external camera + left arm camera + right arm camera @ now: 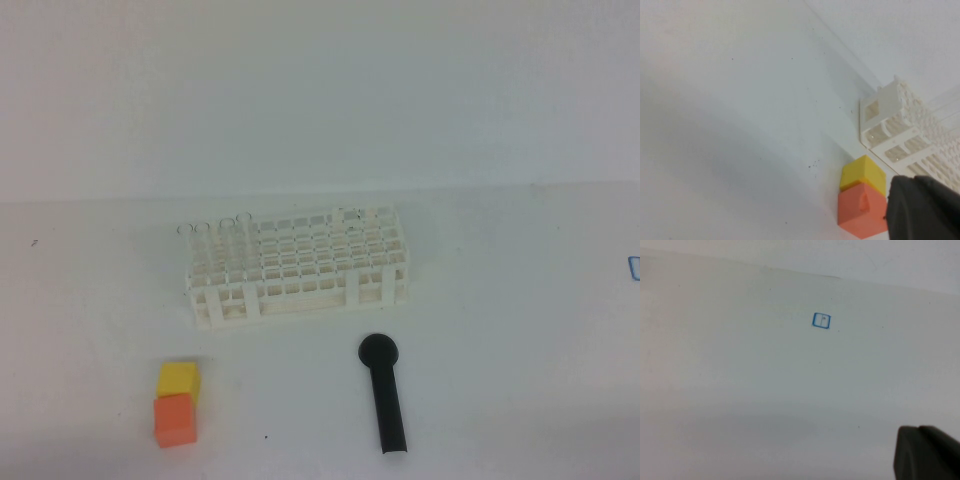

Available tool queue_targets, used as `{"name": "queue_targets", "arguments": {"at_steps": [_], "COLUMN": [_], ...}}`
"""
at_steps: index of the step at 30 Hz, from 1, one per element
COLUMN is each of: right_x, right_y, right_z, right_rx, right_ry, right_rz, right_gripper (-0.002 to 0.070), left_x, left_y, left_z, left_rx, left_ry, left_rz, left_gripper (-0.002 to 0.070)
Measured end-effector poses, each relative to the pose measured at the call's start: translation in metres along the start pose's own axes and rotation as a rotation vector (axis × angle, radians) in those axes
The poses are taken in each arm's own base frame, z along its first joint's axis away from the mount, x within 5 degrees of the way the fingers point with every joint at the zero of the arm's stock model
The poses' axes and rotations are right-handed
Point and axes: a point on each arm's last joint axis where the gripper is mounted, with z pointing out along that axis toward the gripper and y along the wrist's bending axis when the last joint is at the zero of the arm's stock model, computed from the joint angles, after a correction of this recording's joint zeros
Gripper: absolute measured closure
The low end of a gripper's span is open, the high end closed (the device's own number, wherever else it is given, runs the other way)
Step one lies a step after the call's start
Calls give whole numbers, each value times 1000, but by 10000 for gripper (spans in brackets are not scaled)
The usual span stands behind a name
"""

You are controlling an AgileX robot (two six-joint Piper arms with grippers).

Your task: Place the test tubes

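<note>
A white test tube rack (300,265) stands mid-table, seen again in the left wrist view (905,125). Several clear test tubes (226,240) stand upright in its left-end holes. Neither arm shows in the high view. My left gripper (914,179) appears only in the left wrist view, a dark tip with its fingers pressed together and nothing held. It hovers close to the cubes, near the rack's left end. My right gripper (918,430) is likewise shut and empty over bare table, away from the rack.
A yellow cube (178,380) touches an orange cube (175,418) front left of the rack. A black round-headed tool (384,395) lies in front of the rack's right half. A small blue square mark (821,320) is on the table at the far right (634,267).
</note>
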Motion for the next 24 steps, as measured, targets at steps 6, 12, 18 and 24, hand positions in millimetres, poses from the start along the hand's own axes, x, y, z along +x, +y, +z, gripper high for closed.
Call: {"name": "queue_targets", "arguments": {"at_steps": [6, 12, 18, 24], "right_x": [0, 0, 0, 0], "right_y": [0, 0, 0, 0], "right_z": [0, 0, 0, 0], "right_rx": [0, 1, 1, 0], "right_ry": [0, 0, 0, 2], "right_rz": [0, -2, -2, -2], "right_gripper": [678, 678, 678, 678], "left_x": [0, 0, 0, 0], "left_y": [0, 0, 0, 0], "left_z": [0, 0, 0, 0], "left_rx": [-1, -1, -3, -3], "left_ry": [-1, -1, -3, -2], "left_rz": [2, 7, 165, 462], "left_gripper": [676, 676, 676, 676]}}
